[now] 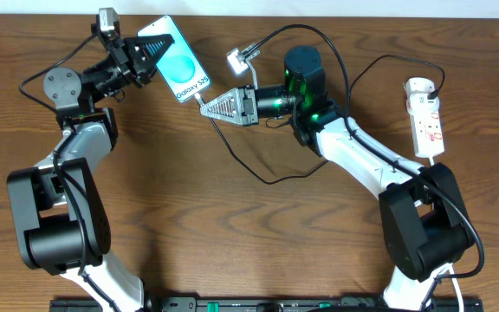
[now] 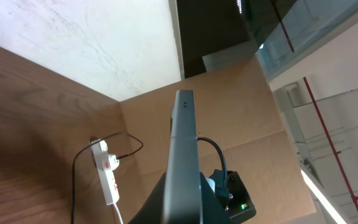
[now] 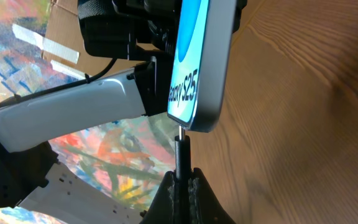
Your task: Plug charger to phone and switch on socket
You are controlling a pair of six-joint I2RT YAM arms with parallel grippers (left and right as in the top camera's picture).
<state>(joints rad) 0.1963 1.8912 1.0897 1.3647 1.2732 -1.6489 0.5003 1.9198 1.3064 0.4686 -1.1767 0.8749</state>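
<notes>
Left hand point(image 1: 156, 50) clamping phone point(image 1: 180, 62), holding it raised off counter point(image 1: 232, 234). Right hand point(image 1: 205, 107) pinching charger point(image 3: 180, 149) tip, tip lining up with phone's long axis, touching its bottom edge. Socket point(image 1: 426, 113) lying well apart, nearer right arm.

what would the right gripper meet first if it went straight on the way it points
The phone, at its bottom edge: the right gripper, jaws shut on the charger, points straight at it; the tip looks in contact.

The turquoise-screened phone point(image 1: 178, 59) sits tilted at 11 o'clock, the black charger point(image 3: 181, 151) meeting its lower edge tip-first, the white, red-marked socket point(image 1: 426, 117) at 3 o'clock.
</notes>
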